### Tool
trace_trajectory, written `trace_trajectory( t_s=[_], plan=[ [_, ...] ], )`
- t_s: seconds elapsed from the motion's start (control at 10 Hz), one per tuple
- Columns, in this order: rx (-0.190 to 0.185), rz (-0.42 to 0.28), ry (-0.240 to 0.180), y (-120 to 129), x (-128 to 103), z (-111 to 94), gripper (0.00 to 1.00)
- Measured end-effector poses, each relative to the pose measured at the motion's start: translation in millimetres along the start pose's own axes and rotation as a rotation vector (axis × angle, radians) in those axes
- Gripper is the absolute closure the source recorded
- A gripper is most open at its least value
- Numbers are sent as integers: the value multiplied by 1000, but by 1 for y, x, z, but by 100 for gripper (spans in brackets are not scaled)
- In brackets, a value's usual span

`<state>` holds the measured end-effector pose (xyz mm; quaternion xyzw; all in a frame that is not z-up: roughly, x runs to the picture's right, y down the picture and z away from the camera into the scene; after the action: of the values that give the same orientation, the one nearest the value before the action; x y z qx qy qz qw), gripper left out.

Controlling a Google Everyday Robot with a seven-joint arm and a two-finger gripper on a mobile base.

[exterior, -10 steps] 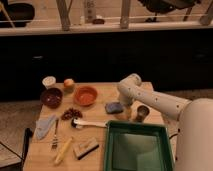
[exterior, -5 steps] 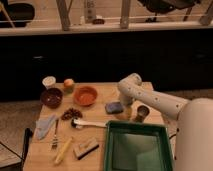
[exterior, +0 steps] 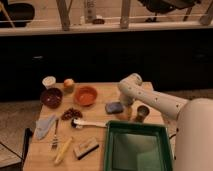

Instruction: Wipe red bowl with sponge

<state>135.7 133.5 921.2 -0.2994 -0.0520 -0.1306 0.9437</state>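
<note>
Nothing has moved this past second: the gripper (exterior: pixel 125 112) hangs open just beside the sponge (exterior: pixel 114 107) (not yet grasped), so wiping waits.

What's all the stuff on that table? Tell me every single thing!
cup: one, white, back left
fruit: one, orange-yellow, right of cup
dark red bowl: one, in front of cup
orange bowl: one, right of dark red bowl
sponge: one, blue-grey, middle
pile of small bits: one, dark red, in front of the bowls
brush: one, white handle, middle
cloth: one, grey, left
fork: one, silvery, beside cloth
long yellow thing: one, front
block: one, tan, dark lower edge, front
bin: one, green, front right
metal cup: one, right
table: one, wooden
arm: one, white, from right
end effector: one, low, just right of sponge
</note>
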Motion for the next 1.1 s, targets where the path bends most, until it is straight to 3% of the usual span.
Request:
trace_trajectory(
  t_s=[1.1],
  plan=[
    [-2,34,-2,-4,5,2,20]
  ],
)
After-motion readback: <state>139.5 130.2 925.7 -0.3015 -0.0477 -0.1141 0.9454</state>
